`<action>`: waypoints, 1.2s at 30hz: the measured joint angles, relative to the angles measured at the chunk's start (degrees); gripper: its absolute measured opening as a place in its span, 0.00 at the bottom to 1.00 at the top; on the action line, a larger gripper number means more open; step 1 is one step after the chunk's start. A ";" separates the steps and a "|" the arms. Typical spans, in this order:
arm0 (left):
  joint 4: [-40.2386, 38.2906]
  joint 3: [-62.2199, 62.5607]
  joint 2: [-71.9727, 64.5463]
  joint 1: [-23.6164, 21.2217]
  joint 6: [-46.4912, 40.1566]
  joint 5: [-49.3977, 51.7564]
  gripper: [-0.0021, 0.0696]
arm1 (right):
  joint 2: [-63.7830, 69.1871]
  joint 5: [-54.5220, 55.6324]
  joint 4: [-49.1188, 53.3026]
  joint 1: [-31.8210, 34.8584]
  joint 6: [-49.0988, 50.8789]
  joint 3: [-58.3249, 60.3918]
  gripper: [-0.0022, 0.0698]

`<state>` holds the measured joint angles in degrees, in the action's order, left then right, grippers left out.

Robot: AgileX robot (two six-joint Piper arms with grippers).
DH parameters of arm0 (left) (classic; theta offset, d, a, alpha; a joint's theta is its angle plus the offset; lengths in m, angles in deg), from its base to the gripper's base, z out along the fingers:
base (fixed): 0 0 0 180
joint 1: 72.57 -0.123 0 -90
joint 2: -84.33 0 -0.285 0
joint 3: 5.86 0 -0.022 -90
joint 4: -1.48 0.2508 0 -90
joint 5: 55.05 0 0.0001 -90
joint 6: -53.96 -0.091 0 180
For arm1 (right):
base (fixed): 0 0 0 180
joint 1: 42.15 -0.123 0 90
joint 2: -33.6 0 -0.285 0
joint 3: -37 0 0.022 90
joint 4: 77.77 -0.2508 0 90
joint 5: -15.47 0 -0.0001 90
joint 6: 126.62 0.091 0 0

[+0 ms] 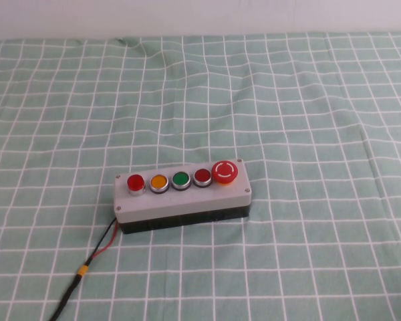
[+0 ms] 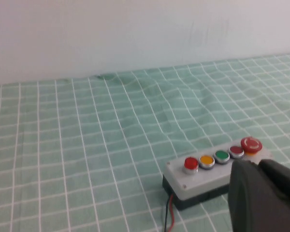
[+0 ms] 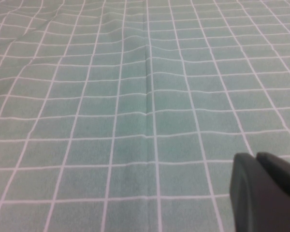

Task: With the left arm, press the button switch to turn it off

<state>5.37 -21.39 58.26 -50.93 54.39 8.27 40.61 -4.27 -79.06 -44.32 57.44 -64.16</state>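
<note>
A grey button box (image 1: 182,195) sits on the green checked cloth (image 1: 287,100). Along its top run the bright red button switch (image 1: 135,182), then yellow (image 1: 158,182), green (image 1: 180,180), dark red (image 1: 202,176) and a big mushroom button (image 1: 224,172). Red and black wires (image 1: 100,245) trail off its left end. Neither gripper is in sight in the high view.

only small parts of the robot show. in the left wrist view, the left tool (image 2: 263,198) appears as a bulky matte black block with rounded edges and a narrow seam between two dark halves. in the right wrist view, the right tool (image 3: 265,193) looks alike: smooth black plastic, softly rounded corners, one thin seam. neither arm appears in the high view.
</note>
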 joint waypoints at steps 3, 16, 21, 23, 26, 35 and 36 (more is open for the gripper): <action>-0.39 -1.75 0.22 0.00 0.21 2.29 0.03 | 0.00 0.00 0.00 0.00 0.00 0.00 0.01; -0.19 -11.63 0.22 0.00 0.21 4.63 0.03 | 0.00 0.00 0.00 0.00 0.00 0.00 0.01; 1.66 -15.50 0.22 0.00 0.21 0.67 0.03 | 0.00 0.00 0.00 0.00 0.00 0.00 0.01; 2.51 -17.36 0.22 0.00 0.21 -3.43 0.03 | 0.00 0.00 0.00 0.00 0.00 0.00 0.01; 3.76 -20.68 0.22 0.00 0.21 -10.47 0.03 | 0.00 0.00 0.00 0.00 0.00 0.00 0.01; 4.63 -32.94 0.22 0.00 0.21 -35.49 0.03 | 0.00 0.00 0.00 0.00 0.00 0.00 0.01; 4.62 -34.63 0.22 0.00 0.21 -38.19 0.03 | 0.00 0.00 0.00 0.00 0.00 0.00 0.01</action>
<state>9.99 -56.02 58.49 -50.93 54.60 -29.92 40.61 -4.27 -79.06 -44.32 57.44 -64.16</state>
